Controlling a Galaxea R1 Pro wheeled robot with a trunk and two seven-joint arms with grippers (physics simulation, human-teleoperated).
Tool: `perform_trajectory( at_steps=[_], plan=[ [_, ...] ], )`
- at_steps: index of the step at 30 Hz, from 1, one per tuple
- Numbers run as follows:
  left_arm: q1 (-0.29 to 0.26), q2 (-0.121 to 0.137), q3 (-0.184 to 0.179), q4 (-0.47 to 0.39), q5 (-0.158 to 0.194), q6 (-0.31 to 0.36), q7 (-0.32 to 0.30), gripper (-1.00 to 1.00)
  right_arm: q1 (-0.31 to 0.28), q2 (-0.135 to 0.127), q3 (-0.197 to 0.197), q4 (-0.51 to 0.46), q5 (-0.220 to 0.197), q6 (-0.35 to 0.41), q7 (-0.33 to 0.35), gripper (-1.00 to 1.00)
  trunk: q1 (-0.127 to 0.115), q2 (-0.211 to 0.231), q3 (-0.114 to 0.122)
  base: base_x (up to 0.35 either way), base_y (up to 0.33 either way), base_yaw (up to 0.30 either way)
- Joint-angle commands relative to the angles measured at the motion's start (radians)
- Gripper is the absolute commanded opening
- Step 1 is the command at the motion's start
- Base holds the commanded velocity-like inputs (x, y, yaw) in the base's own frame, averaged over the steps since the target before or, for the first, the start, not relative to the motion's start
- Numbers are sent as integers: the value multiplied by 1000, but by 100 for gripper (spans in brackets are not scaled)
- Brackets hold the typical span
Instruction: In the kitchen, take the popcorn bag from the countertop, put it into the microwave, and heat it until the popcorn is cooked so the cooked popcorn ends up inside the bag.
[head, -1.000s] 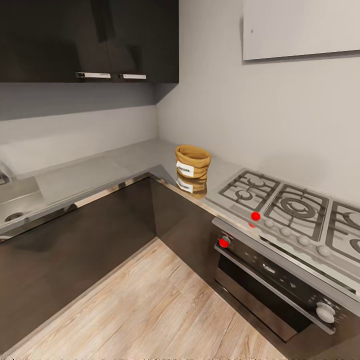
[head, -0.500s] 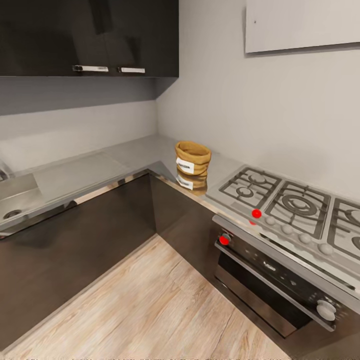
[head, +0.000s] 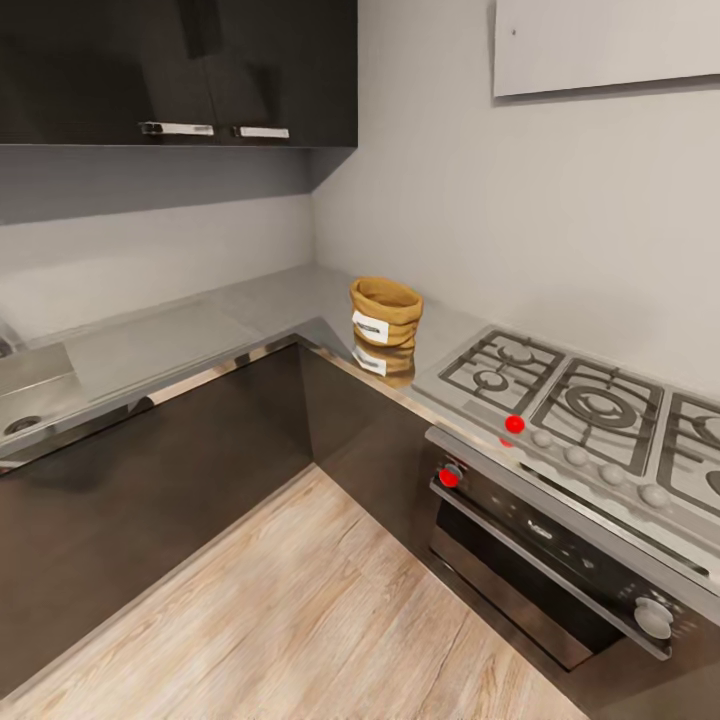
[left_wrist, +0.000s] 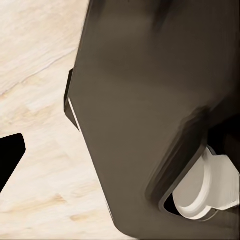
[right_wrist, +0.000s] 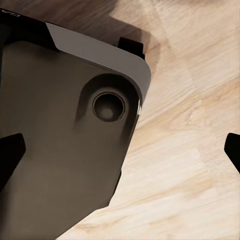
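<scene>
Approach stage: popcorn bag (head: 385, 314) not yet reached, no grasp begun.

The bag stands upright on the countertop (head: 200, 340) at the inner corner of the L, just left of the gas hob (head: 590, 410), well apart from the robot. It is a tan burlap-like sack with a rolled rim, open mouth and a white label facing left and near; its reflection shows in the shiny steel beneath. In my judgement the next move calls for closing on the counter and bringing one arm up toward the sack. Both wrist views look down past the robot's dark body to the wooden floor (right_wrist: 190, 165). Dark fingertips show at the edges of the right wrist view, set wide and holding nothing; the left jaws' state I cannot tell.
</scene>
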Motion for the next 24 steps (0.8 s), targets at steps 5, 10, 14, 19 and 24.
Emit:
perform_trajectory(
  at_steps=[5, 10, 14, 19, 24],
  plan=[
    [0, -7, 2, 2, 7, -3, 4, 100, -1, 0, -8, 1, 9, 2, 2, 100, 0, 0, -1, 0, 0, 0],
    [0, -8, 2, 2, 8, -3, 9, 100, -1, 0, -8, 1, 8, 2, 2, 100, -12, 21, 9, 0, 0, 0],
    [0, -8, 2, 2, 8, -3, 9, 100, -1, 0, -8, 1, 9, 2, 2, 100, -23, 42, 18, 0, 0, 0],
    [0, -8, 0, 2, 7, -3, 9, 100, -1, 0, -8, 1, 8, 2, 2, 100, -23, 42, 18, 0, 0, 0],
    [0, -8, 1, 2, 8, -3, 9, 100, -1, -2, -8, 1, 7, 2, 2, 100, -38, 70, 31, 0, 0, 0]
  ],
)
